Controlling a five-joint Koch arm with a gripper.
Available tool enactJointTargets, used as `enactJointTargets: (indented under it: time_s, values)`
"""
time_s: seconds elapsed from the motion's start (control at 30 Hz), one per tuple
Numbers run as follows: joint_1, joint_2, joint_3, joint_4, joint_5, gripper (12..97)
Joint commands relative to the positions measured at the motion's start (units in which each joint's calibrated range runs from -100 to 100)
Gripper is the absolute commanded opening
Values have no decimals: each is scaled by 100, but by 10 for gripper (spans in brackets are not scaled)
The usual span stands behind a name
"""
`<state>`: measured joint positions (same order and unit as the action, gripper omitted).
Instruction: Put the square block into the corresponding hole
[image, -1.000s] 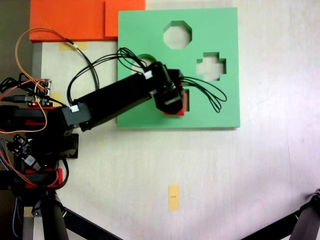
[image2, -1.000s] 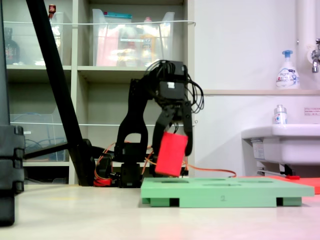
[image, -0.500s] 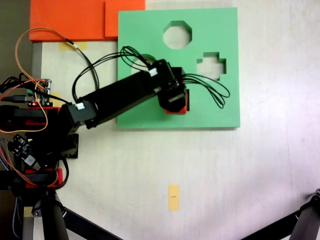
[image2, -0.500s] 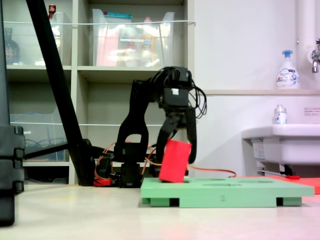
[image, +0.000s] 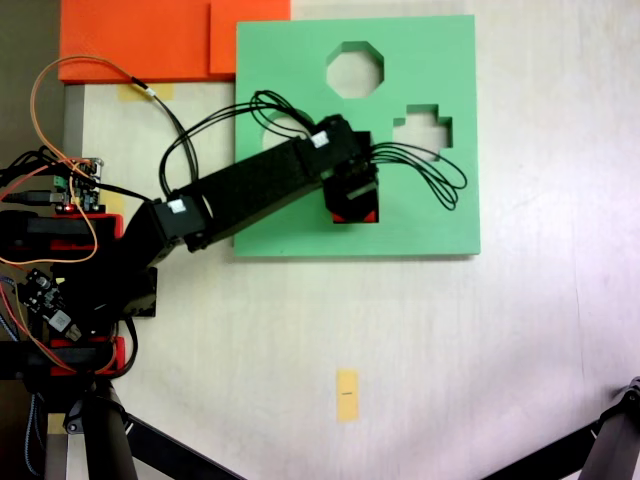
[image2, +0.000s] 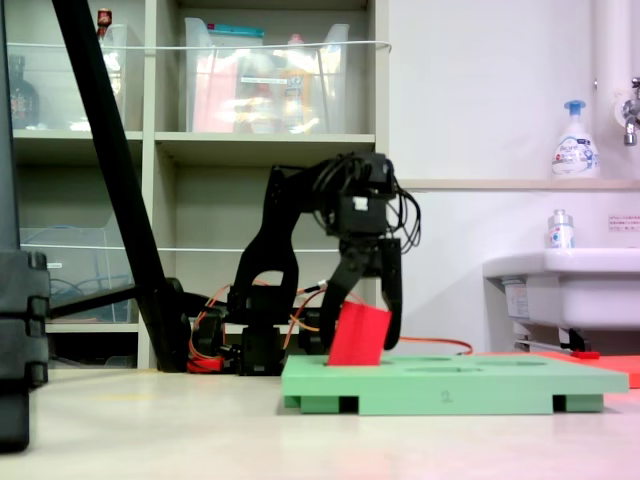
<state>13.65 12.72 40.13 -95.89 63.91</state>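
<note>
The red square block (image2: 358, 335) hangs tilted, its lower end sunk into the top of the green foam board (image2: 450, 382). Seen from above, only the red edges of the block (image: 357, 215) peek out under the arm's head, over the square hole near the board's (image: 440, 210) lower middle; the hole itself is covered. My gripper (image2: 366, 318) points down and is shut on the block, with a black finger on each side of it. From above, the gripper (image: 352, 200) lies beneath its own wrist and cables.
The board also has an octagonal cutout (image: 355, 69) and a cross-shaped cutout (image: 422, 132). Orange foam sheets (image: 150, 38) lie at the upper left. A yellow tape strip (image: 346, 394) marks the table. Tripod legs (image: 150, 440) cross the bottom. A sink (image2: 565, 290) stands on the right.
The arm has lowered and stretched a little further over the board. The block has come down from above the board's near edge until its lower end sits in the board.
</note>
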Motion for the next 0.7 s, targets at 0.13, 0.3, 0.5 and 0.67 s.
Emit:
enactJointTargets:
  time_s: [0.13,0.3,0.5,0.67]
  values:
    - [29,432,354,195,24,199]
    - [15,962,354,195,20,236]
    - [34,948,344,61,-10,509]
    - [-24,320,294,-411,-24,604]
